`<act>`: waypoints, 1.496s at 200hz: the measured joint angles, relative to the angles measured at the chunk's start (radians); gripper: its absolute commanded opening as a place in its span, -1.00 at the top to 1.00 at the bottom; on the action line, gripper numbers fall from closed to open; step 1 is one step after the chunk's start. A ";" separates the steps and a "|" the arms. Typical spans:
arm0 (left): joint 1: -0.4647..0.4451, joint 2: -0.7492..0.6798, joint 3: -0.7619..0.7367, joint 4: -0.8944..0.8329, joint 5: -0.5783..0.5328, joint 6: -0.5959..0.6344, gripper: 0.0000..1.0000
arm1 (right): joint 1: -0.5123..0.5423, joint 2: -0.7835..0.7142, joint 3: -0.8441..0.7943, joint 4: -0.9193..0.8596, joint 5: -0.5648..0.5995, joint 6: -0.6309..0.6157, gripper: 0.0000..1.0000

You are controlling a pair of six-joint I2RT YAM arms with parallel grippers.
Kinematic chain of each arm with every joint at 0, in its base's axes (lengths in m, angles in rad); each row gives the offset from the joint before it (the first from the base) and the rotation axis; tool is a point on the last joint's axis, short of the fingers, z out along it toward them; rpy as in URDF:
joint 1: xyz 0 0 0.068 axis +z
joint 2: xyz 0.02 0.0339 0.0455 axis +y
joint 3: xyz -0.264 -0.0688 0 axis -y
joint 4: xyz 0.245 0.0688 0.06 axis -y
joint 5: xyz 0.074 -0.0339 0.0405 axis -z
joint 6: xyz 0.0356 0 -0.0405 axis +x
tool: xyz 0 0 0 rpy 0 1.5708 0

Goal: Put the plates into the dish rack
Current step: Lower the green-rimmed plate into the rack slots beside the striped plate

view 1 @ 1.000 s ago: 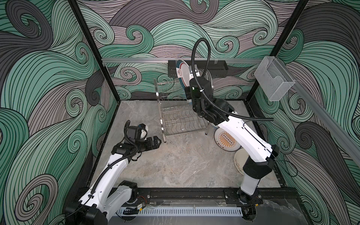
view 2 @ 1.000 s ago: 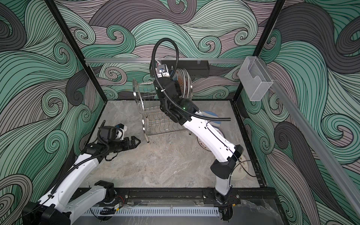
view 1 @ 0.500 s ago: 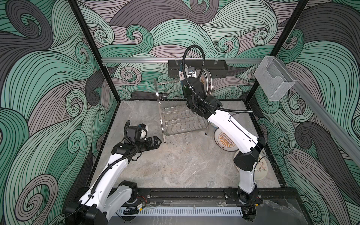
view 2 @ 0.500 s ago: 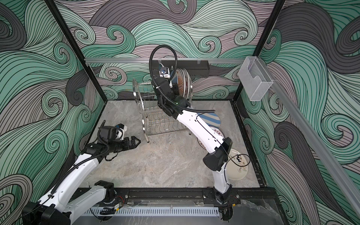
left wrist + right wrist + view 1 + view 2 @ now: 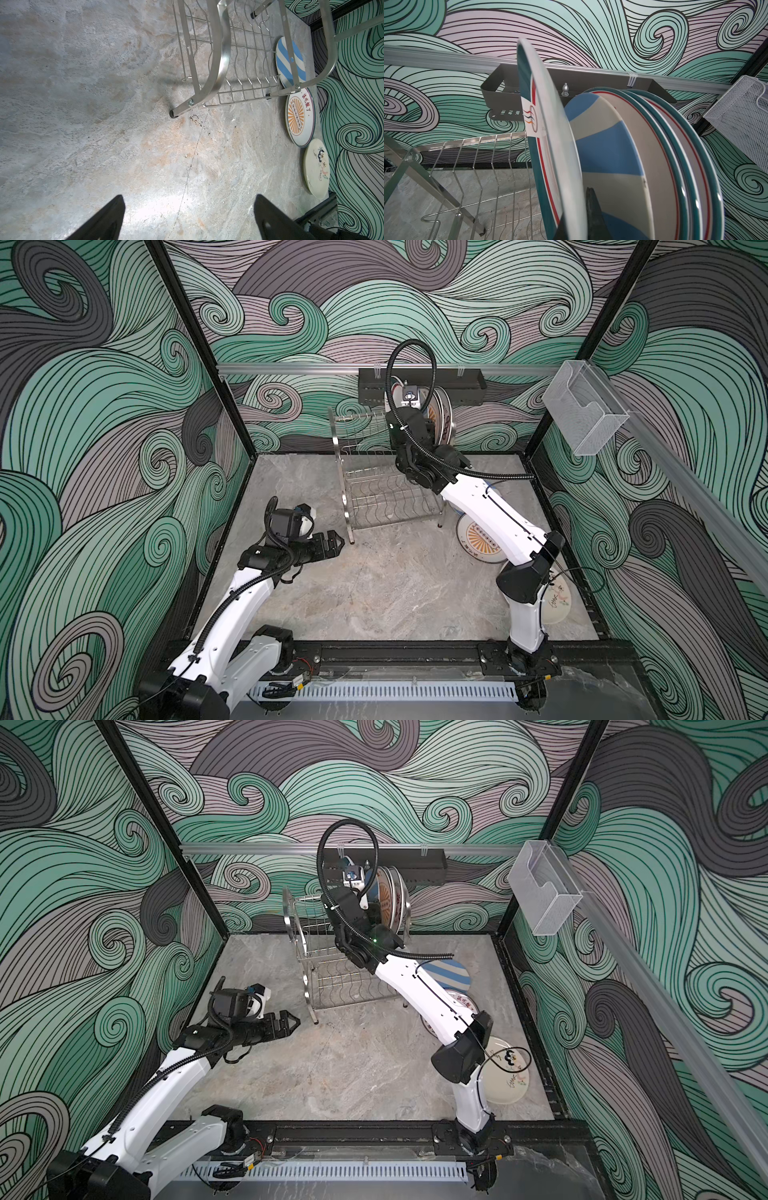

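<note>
The plate (image 5: 554,145), white with a teal rim and red ring, is standing on edge at the top tier of the dish rack (image 5: 374,497), just beside the racked plates (image 5: 623,155), while my right jaws are clamping it and my left jaws are hanging apart.

Grey stone tabletop (image 5: 374,593), dish rack (image 5: 376,506), three plates (image 5: 299,118)

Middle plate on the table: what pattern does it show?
The plate bears an orange sunburst; best in left wrist view.

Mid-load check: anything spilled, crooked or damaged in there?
Only dark specks scattered on the table by the dish rack's front foot, like grit or crumbs. Racked plates stand on edge; three loose plates lie flat, intact.
</note>
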 measured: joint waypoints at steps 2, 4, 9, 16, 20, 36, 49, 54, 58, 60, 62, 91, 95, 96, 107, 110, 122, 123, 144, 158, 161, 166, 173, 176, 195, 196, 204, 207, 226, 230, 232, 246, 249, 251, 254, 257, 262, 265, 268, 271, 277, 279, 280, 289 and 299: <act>0.000 0.000 0.000 0.000 0.000 0.000 -0.97 | 0.000 0.000 -0.001 0.000 0.000 0.002 1.00; 0.000 0.000 0.000 0.000 0.000 0.000 -0.97 | 0.000 0.000 -0.002 0.000 0.001 0.003 1.00; 0.000 0.000 0.000 0.000 0.000 0.000 -0.97 | 0.000 0.000 -0.003 0.000 0.001 0.006 1.00; 0.000 0.000 0.000 0.000 0.000 0.000 -0.97 | 0.000 0.001 -0.004 0.000 0.002 0.010 1.00; 0.000 0.000 0.000 0.000 0.000 0.000 -0.97 | 0.000 0.002 -0.004 0.000 0.001 0.012 1.00; 0.000 0.000 0.000 0.000 0.000 0.000 -0.97 | 0.000 0.005 -0.005 0.000 0.001 0.021 1.00; 0.000 0.000 0.000 0.000 0.000 0.000 -0.97 | 0.000 0.007 -0.006 -0.002 0.000 0.031 1.00; 0.000 0.000 0.000 0.000 0.000 0.000 -0.97 | 0.000 0.008 -0.007 -0.003 0.000 0.034 1.00; 0.000 0.000 0.000 0.000 0.000 0.000 -0.97 | 0.000 0.008 -0.008 -0.005 0.000 0.036 1.00; 0.000 0.000 0.000 0.000 0.000 0.000 -0.97 | 0.000 0.009 -0.008 -0.005 0.000 0.036 1.00; 0.000 0.000 0.000 0.000 0.000 0.000 -0.97 | 0.000 0.010 -0.008 -0.007 0.000 0.037 1.00; 0.000 0.000 0.000 0.000 0.003 0.000 -0.97 | 0.000 0.021 -0.008 -0.016 -0.002 0.048 1.00; 0.000 0.000 0.000 0.000 0.003 0.000 -0.97 | 0.000 0.022 -0.008 -0.018 -0.002 0.050 1.00; 0.000 0.000 0.000 0.000 0.003 0.000 -0.97 | 0.000 0.022 -0.008 -0.019 -0.002 0.050 1.00; 0.000 -0.001 0.000 0.000 0.003 0.000 -0.97 | 0.000 0.024 -0.010 -0.025 -0.002 0.054 1.00; 0.000 -0.001 0.000 0.000 0.003 0.000 -0.97 | 0.000 0.024 -0.011 -0.025 -0.002 0.055 1.00; 0.000 -0.001 0.000 0.000 0.004 0.000 -0.97 | -0.001 0.024 -0.011 -0.026 -0.002 0.059 1.00; 0.000 -0.001 0.000 0.000 0.004 0.000 -0.97 | -0.001 0.024 -0.011 -0.026 -0.002 0.059 1.00; 0.000 -0.005 0.000 0.000 0.005 0.000 -0.97 | -0.003 0.024 -0.015 -0.024 -0.005 0.066 0.80; 0.000 -0.008 0.000 0.000 0.006 0.000 -0.97 | -0.003 0.024 -0.019 -0.018 -0.012 0.070 0.68; 0.000 -0.008 0.000 0.000 0.006 0.000 -0.97 | -0.003 0.024 -0.020 -0.016 -0.012 0.070 0.63; 0.000 -0.008 -0.001 0.000 0.006 -0.001 -0.97 | -0.003 0.024 -0.021 -0.015 -0.016 0.070 0.58; 0.000 -0.009 -0.001 0.000 0.006 -0.001 -0.97 | -0.003 0.024 -0.022 -0.014 -0.021 0.072 0.52; 0.000 -0.009 -0.001 0.000 0.006 -0.001 -0.97 | -0.003 0.024 -0.023 -0.014 -0.022 0.071 0.50; 0.000 -0.009 -0.001 0.000 0.006 -0.002 -0.97 | -0.003 0.024 -0.024 -0.014 -0.036 0.069 0.42; 0.000 -0.009 -0.001 0.000 0.006 -0.002 -0.97 | -0.003 0.024 -0.024 -0.014 -0.036 0.069 0.42; 0.000 -0.009 -0.001 0.000 0.006 -0.002 -0.97 | -0.003 0.024 -0.024 -0.014 -0.039 0.068 0.41; 0.000 -0.009 -0.001 0.000 0.006 -0.002 -0.97 | -0.003 0.024 -0.024 -0.014 -0.039 0.067 0.40; 0.000 -0.009 -0.001 0.000 0.006 -0.003 -0.97 | -0.002 0.022 -0.024 -0.013 -0.044 0.057 0.29; 0.000 -0.009 -0.001 0.000 0.006 -0.003 -0.97 | -0.002 0.021 -0.024 -0.012 -0.044 0.053 0.26; 0.000 -0.009 -0.001 0.000 0.006 -0.002 -0.97 | -0.002 0.021 -0.024 -0.012 -0.045 0.052 0.24; 0.000 -0.010 -0.001 0.000 0.006 -0.003 -0.97 | -0.002 0.020 -0.023 -0.012 -0.047 0.037 0.12; 0.000 -0.010 -0.001 0.000 0.006 -0.003 -0.97 | -0.001 0.019 -0.023 -0.012 -0.047 0.032 0.11; 0.000 -0.010 -0.001 0.000 0.006 -0.003 -0.97 | 0.000 0.019 -0.022 -0.012 -0.047 0.031 0.11; 0.000 -0.010 -0.001 0.000 0.006 -0.003 -0.97 | 0.001 0.019 -0.021 -0.012 -0.049 0.025 0.10; 0.000 -0.011 -0.001 0.000 0.006 -0.003 -0.97 | 0.002 0.019 -0.019 -0.012 -0.050 0.022 0.08; 0.000 -0.012 -0.001 0.000 0.006 -0.003 -0.97 | 0.003 0.018 -0.018 -0.012 -0.050 0.013 0.07; 0.000 -0.013 -0.001 0.000 0.006 -0.003 -0.97 | 0.003 0.018 -0.018 -0.012 -0.051 0.010 0.06; 0.000 -0.013 -0.001 0.000 0.006 -0.003 -0.97 | 0.005 0.016 -0.016 -0.013 -0.052 0.004 0.03; 0.000 -0.014 -0.001 0.000 0.006 -0.003 -0.97 | 0.006 0.016 -0.015 -0.013 -0.053 0.000 0.02; 0.000 -0.014 -0.001 0.000 0.006 -0.003 -0.97 | 0.008 0.013 -0.013 -0.013 -0.056 -0.014 0.00; 0.000 -0.014 -0.001 0.000 0.006 -0.003 -0.97 | 0.009 0.011 -0.011 -0.014 -0.058 -0.015 -0.01; 0.000 -0.014 -0.001 0.000 0.006 -0.003 -0.97 | 0.009 0.011 -0.011 -0.014 -0.059 -0.016 -0.02; 0.000 -0.014 -0.001 0.000 0.006 -0.003 -0.97 | 0.012 0.005 -0.008 -0.016 -0.068 -0.033 -0.07; 0.000 -0.014 -0.001 0.000 0.006 -0.003 -0.97 | 0.013 -0.009 -0.006 -0.021 -0.084 -0.047 -0.09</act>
